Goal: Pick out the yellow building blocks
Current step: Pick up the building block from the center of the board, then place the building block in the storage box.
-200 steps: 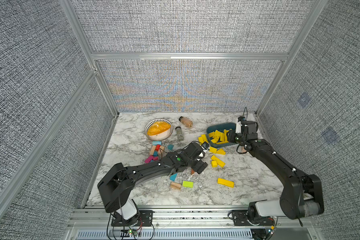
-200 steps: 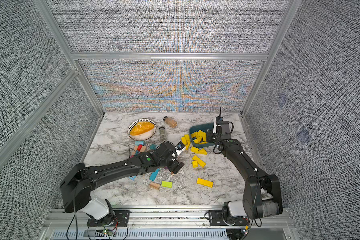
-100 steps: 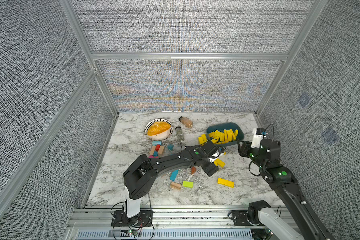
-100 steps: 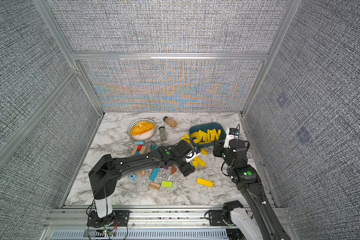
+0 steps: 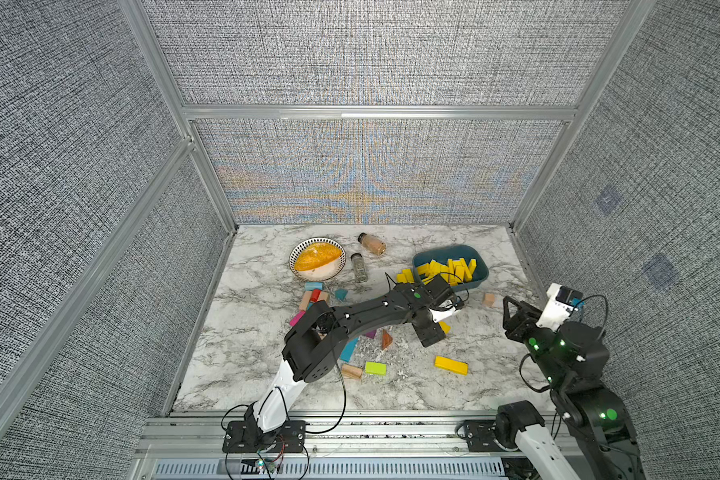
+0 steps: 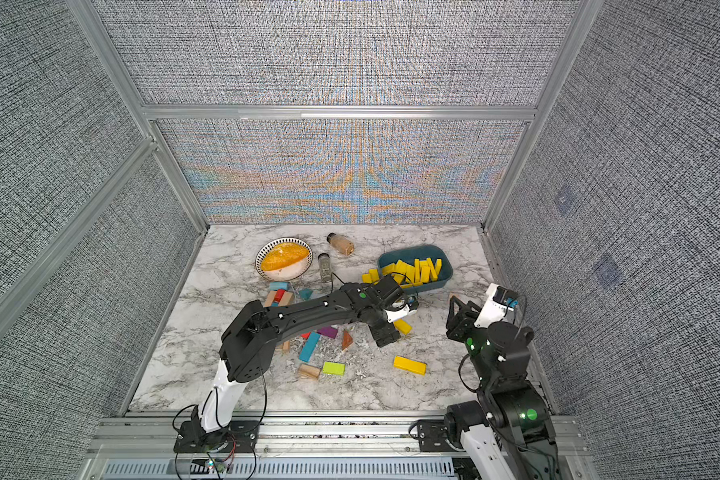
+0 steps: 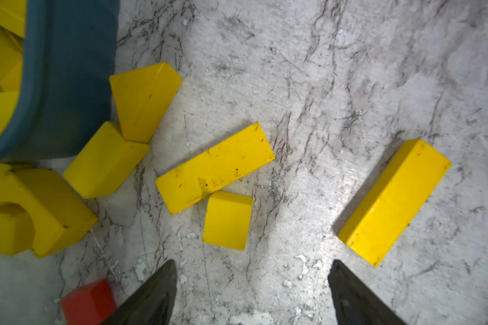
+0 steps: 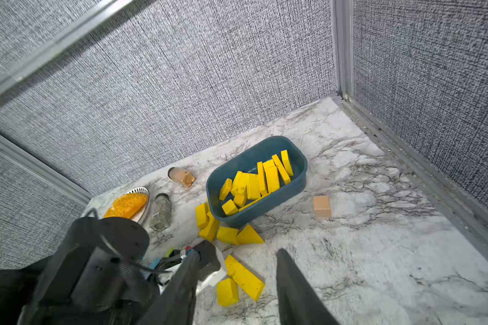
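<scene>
While yellow building blocks [image 7: 215, 168] lie scattered, the left tool [image 7: 252, 292] gapes empty above them — right tool [image 8: 234, 284] parted, empty.

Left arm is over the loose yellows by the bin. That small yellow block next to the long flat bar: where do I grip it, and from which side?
Come straight down on the small yellow block with the open left gripper. Grip its two free side faces, at right angles to the face against the long flat bar. That face is blocked; the others have bare marble beside them.
</scene>
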Available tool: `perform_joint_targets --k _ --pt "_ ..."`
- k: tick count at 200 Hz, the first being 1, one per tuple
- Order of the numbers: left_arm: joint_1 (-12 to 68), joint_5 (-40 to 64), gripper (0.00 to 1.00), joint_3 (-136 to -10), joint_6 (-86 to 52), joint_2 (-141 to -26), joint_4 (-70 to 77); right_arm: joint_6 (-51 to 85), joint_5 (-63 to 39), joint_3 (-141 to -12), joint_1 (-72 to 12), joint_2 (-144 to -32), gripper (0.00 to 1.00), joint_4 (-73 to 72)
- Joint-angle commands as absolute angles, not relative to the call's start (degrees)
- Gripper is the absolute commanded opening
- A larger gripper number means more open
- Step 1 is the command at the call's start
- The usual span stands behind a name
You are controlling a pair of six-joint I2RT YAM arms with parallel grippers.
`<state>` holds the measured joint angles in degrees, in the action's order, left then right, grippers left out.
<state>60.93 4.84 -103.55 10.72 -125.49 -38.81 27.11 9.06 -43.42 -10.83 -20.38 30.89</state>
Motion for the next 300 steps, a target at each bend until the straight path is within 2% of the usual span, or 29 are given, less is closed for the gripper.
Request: perform_joint_targets --k 1,39,103,163,215,252,300 --pt "60.64 4.70 0.84 -105.68 12.39 -127.23 -41.41 28.08 10.89 -43.17 -10.82 -17.99 0.46 31.77" --pt "60.23 4.23 0.74 -108.35 13.27 -130.00 -42.95 27.64 10.03 -42.41 -10.83 -14.70 0.46 29.80" --pt "59.47 6.16 0.59 -109.87 12.74 -132.80 -43.64 29.07 7.65 -40.93 -10.83 -15.38 0.47 28.66" --pt "59.15 7.77 0.52 -110.39 13.27 -133.90 -43.08 28.91 7.65 -40.78 -10.81 -15.82 0.47 29.31" --pt "58.97 8.09 0.37 -110.17 13.18 -133.96 -42.98 28.73 7.62 -40.69 -10.86 -16.08 0.47 29.40" --pt "58.97 7.04 0.27 -106.21 11.35 -129.55 -40.30 28.49 7.98 -39.79 -10.82 -16.56 0.47 28.97" --pt "58.93 1.49 0.25 -96.07 5.94 -117.27 -33.44 28.37 7.46 -37.26 -10.81 -20.19 0.47 26.22"
